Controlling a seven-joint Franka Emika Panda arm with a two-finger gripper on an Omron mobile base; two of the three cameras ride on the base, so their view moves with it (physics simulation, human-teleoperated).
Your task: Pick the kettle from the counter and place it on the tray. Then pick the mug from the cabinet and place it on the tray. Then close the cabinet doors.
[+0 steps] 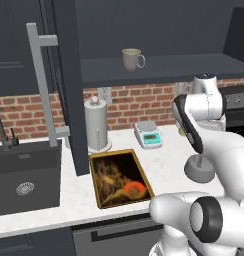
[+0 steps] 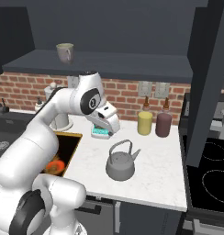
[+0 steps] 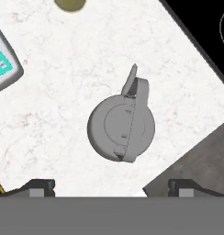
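A: What is hard to make out here?

B: In the left base view the arm covers the upper part of the kettle; its handle is hidden, and the body shows low on the table. The right base view shows the whole kettle upright, arched handle up, standing alone near the table's front edge. The arm hides the left part of the tray there, while the left base view shows the full tray, flat beside the sink.

A: And the fingers?

B: The hand view looks straight down on the kettle, and the fingers rise wide apart at the bottom, holding nothing. The gripper hangs above the kettle, clear of it. In the base views the tips are hard to see.

A: The mug?

B: On the cabinet shelf, upright, well above the table; the mug shows its handle to the right in the left view, less clearly in the right one. Two doors stand open, their tops cut off. Two jars stand by the brick wall, and the scale is half hidden behind the arm in the right view.
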